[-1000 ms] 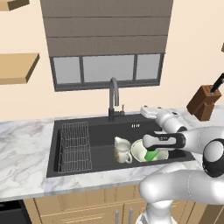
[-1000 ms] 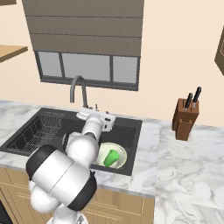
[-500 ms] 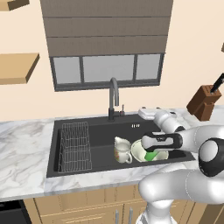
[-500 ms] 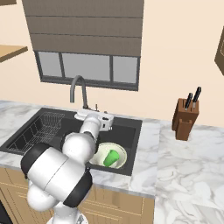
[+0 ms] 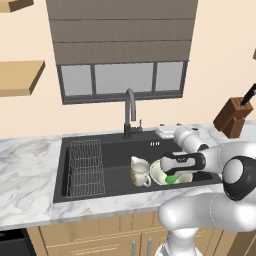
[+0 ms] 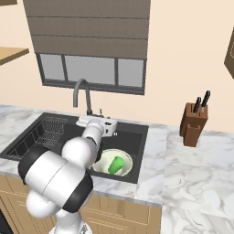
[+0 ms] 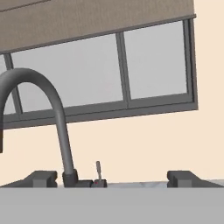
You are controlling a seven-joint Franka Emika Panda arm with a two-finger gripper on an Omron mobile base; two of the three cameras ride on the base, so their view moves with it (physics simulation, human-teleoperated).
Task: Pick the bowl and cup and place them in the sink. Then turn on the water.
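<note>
The pale bowl rests in the right half of the black sink. The green cup lies tilted inside the bowl. My gripper hovers over the sink's back rim, above and behind the bowl. It is open and holds nothing. It faces the dark gooseneck faucet, whose small side lever stands just ahead between the fingertips. No water runs.
A cream handled jug stands in the sink left of the bowl. A wire rack fills the sink's left part. A knife block stands on the marble counter to the right.
The hand has shifted only slightly near the back of the sink. Bowl, cup and jug have not moved, and the jaws have stayed open.
</note>
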